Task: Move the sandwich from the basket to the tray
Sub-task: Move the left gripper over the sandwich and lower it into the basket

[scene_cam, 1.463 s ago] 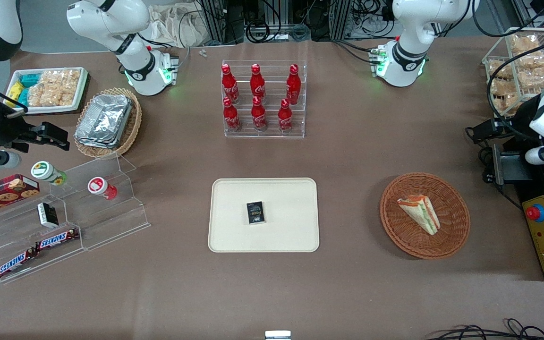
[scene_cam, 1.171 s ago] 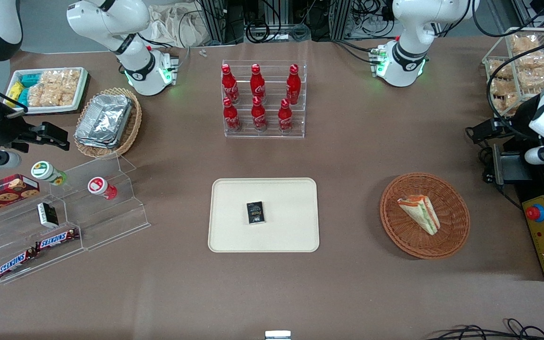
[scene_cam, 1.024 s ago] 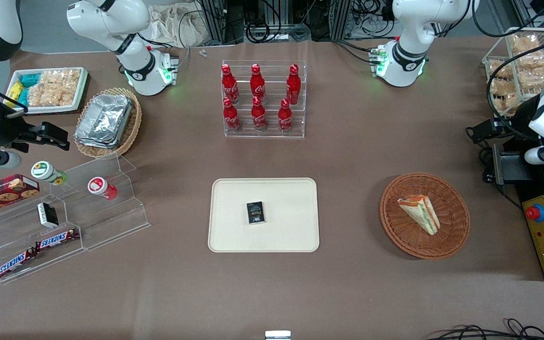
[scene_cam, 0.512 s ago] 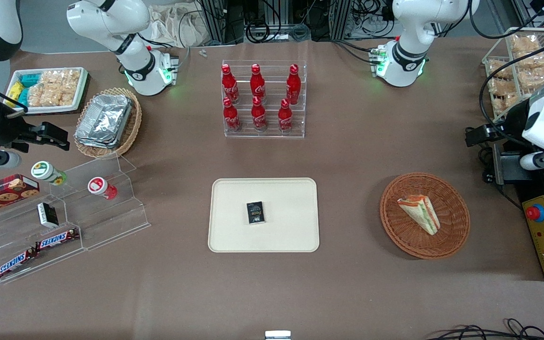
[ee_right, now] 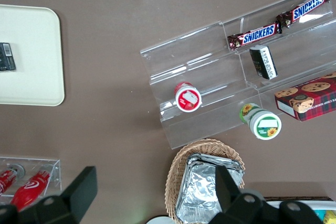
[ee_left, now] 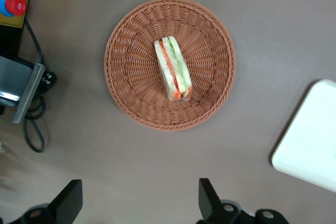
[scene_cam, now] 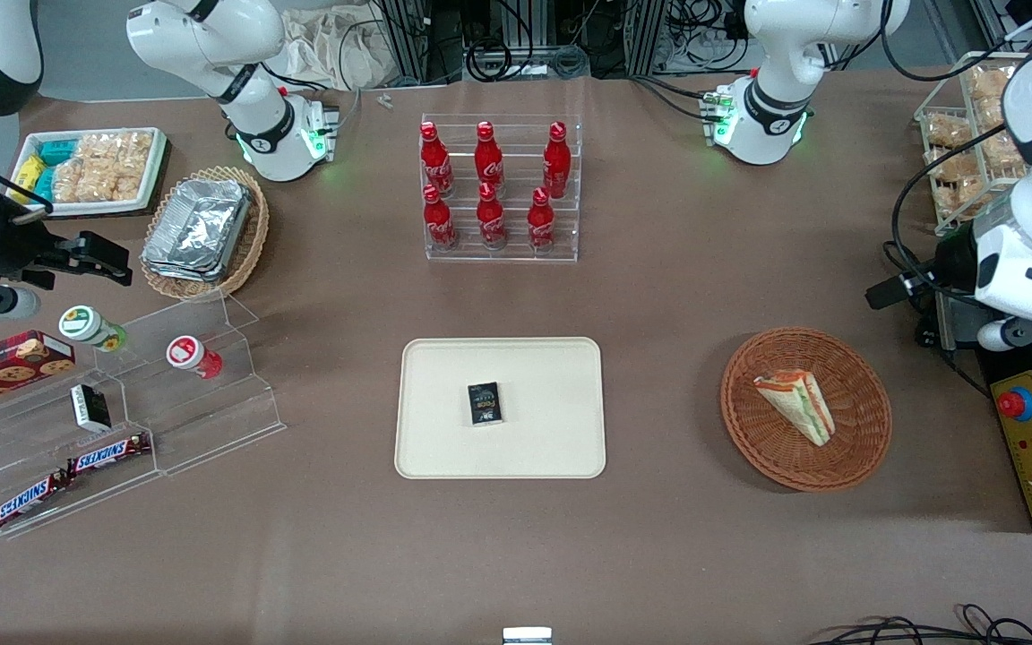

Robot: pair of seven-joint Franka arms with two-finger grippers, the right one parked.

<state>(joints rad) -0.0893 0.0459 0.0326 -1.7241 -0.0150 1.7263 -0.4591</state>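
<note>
A brown bench point(scene_cam: 677, 296) is seen from the front. At the parked arm's end stands a clear acrylic stepped rack point(scene_cam: 135, 408) holding two Snickers bars point(scene_cam: 68, 475), a red-lidded cup point(scene_cam: 186, 353) and a green-lidded cup point(scene_cam: 88, 326). Farther from the camera sits a light tan wicker basket of foil trays point(scene_cam: 204, 231).

In the middle, a clear acrylic stand holds six red cola bottles point(scene_cam: 491, 186). Nearer the camera lies the large flat cream-coloured rectangular tray point(scene_cam: 552, 430) with rounded corners, and a small black packet point(scene_cam: 484, 402) rests at its centre.

Toward the working arm's end, well apart from the tray, sits the round, shallow, reddish-brown woven wicker basket point(scene_cam: 856, 448). The small triangular wedge sandwich point(scene_cam: 796, 405) of white bread with red-orange and green filling stripes lies inside it, near the middle, resting on the weave.

The left arm's hand point(ee_left: 137, 203) hangs above the bench beside the basket, clear of the rim and touching nothing. In the wrist view its two dark fingers point(ee_left: 207, 199) stand spread wide apart, with the basket point(ee_left: 131, 93) and sandwich point(ee_left: 172, 67) in view past them and a corner of the tray point(ee_left: 310, 145) nearby.

At the bench edge by the working arm sits a yellow control box with a red button point(scene_cam: 1031, 439).
</note>
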